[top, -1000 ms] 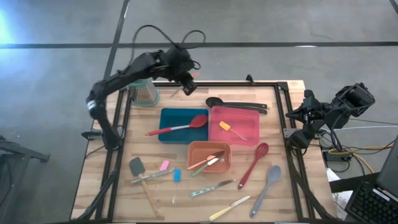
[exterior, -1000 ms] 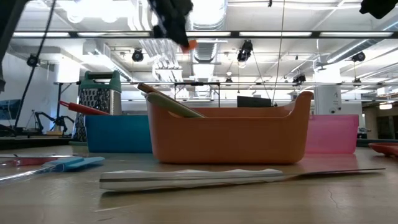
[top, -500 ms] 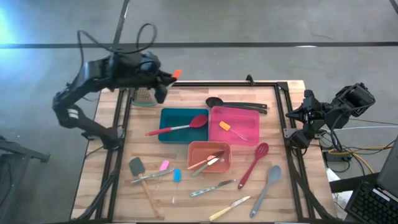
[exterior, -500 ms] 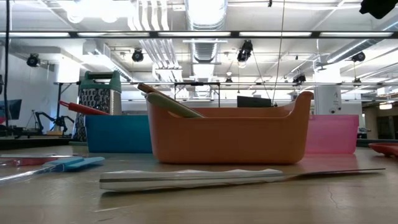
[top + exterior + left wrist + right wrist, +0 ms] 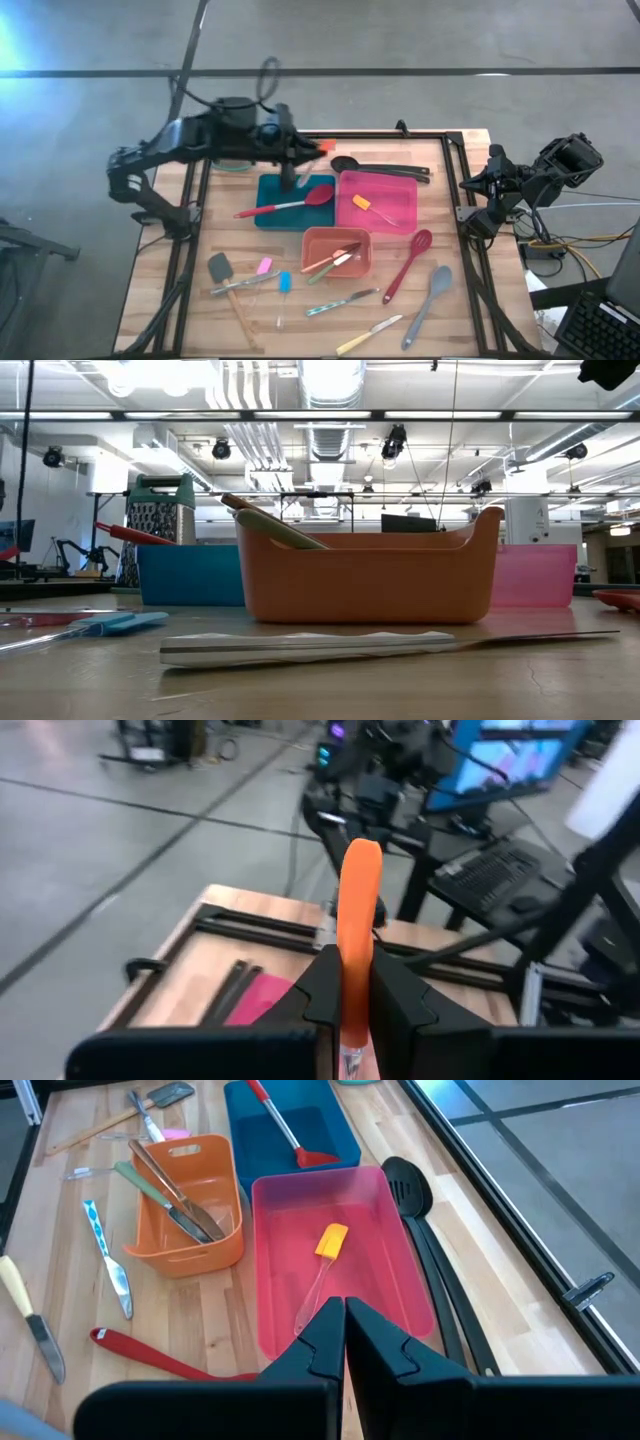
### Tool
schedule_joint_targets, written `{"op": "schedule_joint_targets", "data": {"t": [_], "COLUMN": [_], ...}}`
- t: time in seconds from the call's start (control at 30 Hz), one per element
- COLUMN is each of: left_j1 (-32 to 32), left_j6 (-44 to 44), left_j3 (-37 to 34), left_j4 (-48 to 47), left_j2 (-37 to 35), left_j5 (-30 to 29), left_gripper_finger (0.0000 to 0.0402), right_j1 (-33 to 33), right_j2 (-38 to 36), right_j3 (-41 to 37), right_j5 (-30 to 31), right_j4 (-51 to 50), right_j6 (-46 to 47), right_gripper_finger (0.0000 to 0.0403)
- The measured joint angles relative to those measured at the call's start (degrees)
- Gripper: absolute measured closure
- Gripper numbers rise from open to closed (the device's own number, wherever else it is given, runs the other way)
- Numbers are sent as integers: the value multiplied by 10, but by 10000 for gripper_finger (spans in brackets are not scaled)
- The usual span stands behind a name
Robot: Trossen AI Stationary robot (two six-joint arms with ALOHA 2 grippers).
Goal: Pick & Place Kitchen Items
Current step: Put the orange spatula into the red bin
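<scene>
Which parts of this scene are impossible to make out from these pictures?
- Orange spatula in the left pincer: its handle end is hidden between the fingers in the left wrist view, and it is blurred in the high view.
- Right pincer: the low view misses it.
- Orange tray contents: its wall hides most in the low view.
- Box grater: the left arm covers it in the high view.

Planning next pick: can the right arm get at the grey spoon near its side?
Probably yes: the grey spoon lies bare on the table, nothing on it. The right gripper is shut and empty.
</scene>
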Motion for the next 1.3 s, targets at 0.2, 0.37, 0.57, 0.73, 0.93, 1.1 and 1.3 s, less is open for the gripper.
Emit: {"op": "schedule_joint_targets", "data": {"t": [0.2,0.37,0.57,0.73,0.93,1.1,1.3], "left_j1": [8,13,20,26,30,33,46], "left_j6": [35,68,88,69,61,58,-12], "left_j3": [30,113,186,177,153,74,-53], "left_j4": [38,38,53,122,200,344,580], "left_j2": [71,154,240,285,304,282,248], "left_j5": [66,97,100,139,176,196,247], "left_gripper_finger": [373,373,373,373,373,373,373], "right_j1": [0,0,0,0,0,0,0], "right_j2": [0,0,0,0,0,0,-1], "right_j3": [0,0,0,0,0,0,0], "right_j5": [0,0,0,0,0,11,18], "right_j4": [0,0,0,0,0,0,1], "right_j6": [0,0,0,0,0,-2,-2], "right_gripper_finger": [394,394,394,394,394,394,394]}}
